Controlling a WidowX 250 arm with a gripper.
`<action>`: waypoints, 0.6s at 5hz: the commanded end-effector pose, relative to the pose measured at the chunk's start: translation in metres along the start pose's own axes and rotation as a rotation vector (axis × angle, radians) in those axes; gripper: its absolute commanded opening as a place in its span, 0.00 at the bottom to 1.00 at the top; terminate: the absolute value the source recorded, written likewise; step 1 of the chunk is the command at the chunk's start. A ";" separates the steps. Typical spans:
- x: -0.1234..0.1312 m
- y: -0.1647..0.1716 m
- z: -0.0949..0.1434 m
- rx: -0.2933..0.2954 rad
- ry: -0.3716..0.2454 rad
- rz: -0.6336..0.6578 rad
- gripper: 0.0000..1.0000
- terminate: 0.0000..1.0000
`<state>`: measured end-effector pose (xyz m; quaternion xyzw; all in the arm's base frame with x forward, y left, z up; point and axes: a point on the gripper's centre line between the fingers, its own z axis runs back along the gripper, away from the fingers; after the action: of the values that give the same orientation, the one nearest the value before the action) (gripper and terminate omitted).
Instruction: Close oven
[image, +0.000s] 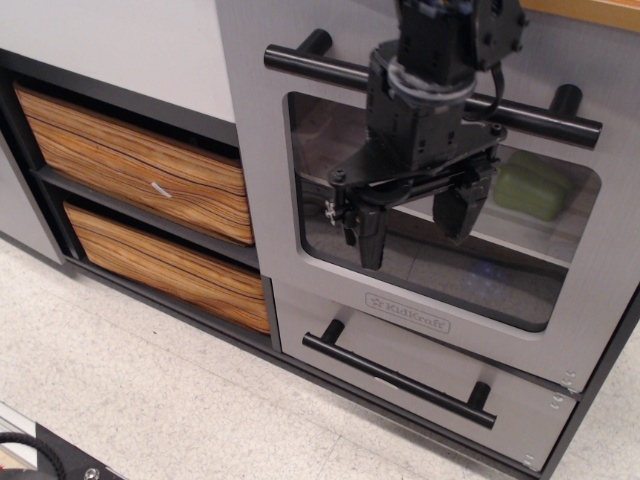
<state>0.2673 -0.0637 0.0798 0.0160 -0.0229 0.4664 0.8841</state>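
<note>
The toy oven's silver-grey door (262, 190) stands upright, flush with the cabinet front. Its long black bar handle (320, 68) runs across the top of the rounded clear window (520, 280). Through the window I see a grey rack and a green object (530, 190) inside. My black gripper (412, 230) hangs in front of the window, just below the handle, fingers pointing down, spread apart and holding nothing. One fingertip (368, 240) is at left, the other at right.
A shallow silver KidKraft drawer (330, 370) with a shorter black handle (400, 378) sits under the oven. Two wood-grain drawers (130, 165) are at left in a black frame. Speckled floor (150, 400) lies in front. A black cable shows at bottom left.
</note>
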 end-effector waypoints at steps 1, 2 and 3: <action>0.032 -0.012 0.020 -0.118 -0.064 0.100 1.00 0.00; 0.032 -0.011 0.021 -0.113 -0.070 0.095 1.00 0.00; 0.032 -0.011 0.021 -0.113 -0.070 0.095 1.00 0.00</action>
<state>0.2844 -0.0505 0.0818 0.0016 -0.0570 0.5001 0.8641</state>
